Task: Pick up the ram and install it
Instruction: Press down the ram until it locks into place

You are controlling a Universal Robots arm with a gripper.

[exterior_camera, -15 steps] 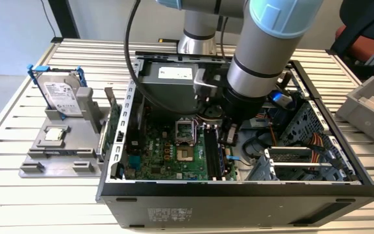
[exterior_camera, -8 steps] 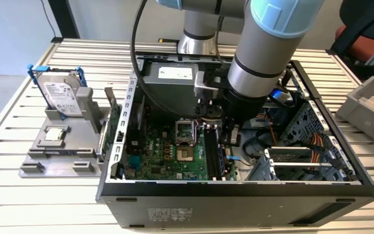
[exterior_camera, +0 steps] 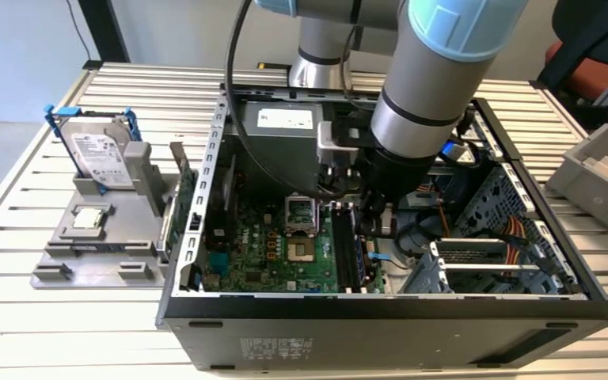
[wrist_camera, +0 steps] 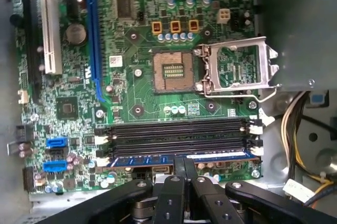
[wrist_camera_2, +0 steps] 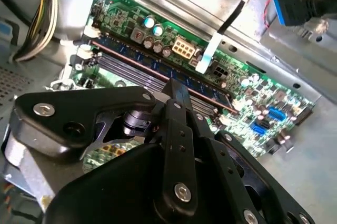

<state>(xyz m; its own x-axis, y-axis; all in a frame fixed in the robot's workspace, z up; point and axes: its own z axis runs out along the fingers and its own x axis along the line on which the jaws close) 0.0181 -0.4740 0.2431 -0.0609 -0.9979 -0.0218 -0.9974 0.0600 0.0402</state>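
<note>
Now my claw [wrist_camera: 184, 169] is down inside the open computer case [exterior_camera: 389, 313], fingers [wrist_camera: 175, 192] drawn together and clamped on the ram [wrist_camera: 179, 159]. The ram lies along the outermost memory slot of the motherboard [wrist_camera: 137, 87], directly at my fingertips, parallel to the empty black slots [wrist_camera: 176, 132] beside it

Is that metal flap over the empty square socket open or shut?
Open. In the first wrist view the metal flap lies swung to one side of the socket, whose contact grid is bare.
</note>
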